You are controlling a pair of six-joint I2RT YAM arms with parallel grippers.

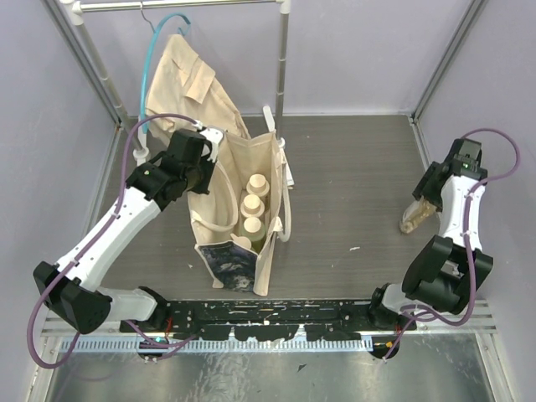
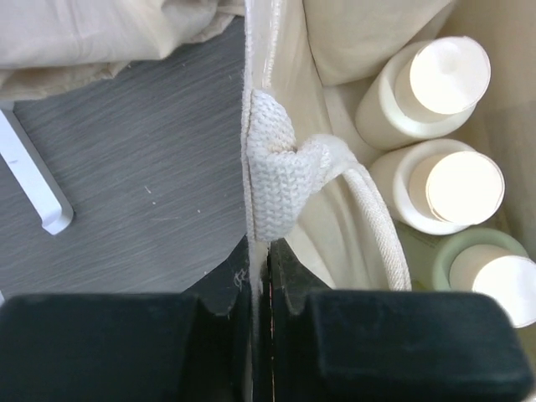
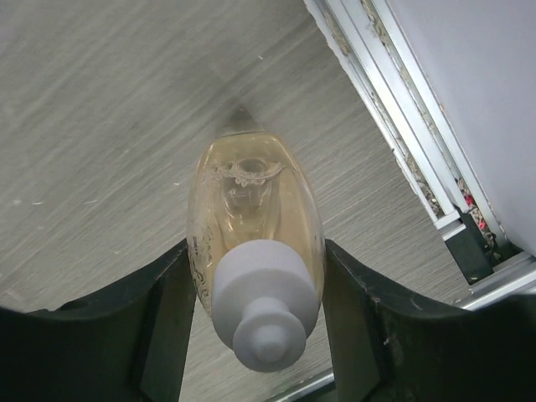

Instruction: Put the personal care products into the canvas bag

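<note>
The canvas bag [image 1: 240, 159] stands open at the middle left, its dark printed panel [image 1: 228, 264] facing the near edge. Several cream-capped bottles [image 1: 253, 205] stand in a row inside it. In the left wrist view two cream bottles [image 2: 427, 84] and a yellow-green one [image 2: 486, 272] show inside the bag [image 2: 335, 33]. My left gripper [image 1: 209, 167] [image 2: 268, 251] is shut on the bag's left rim just below a handle's stitched end. My right gripper [image 1: 427, 197] [image 3: 255, 247] is shut on a clear amber bottle with a white pump top [image 3: 255, 243] [image 1: 416, 215], tilted, its base at the table.
A tan shirt on a teal hanger [image 1: 188, 75] hangs from a white rack behind the bag; the rack's pole [image 1: 283, 59] and foot [image 2: 33, 180] stand close to it. Metal frame rails [image 3: 419, 151] line the right edge. A black rail [image 1: 276, 316] runs along the near edge.
</note>
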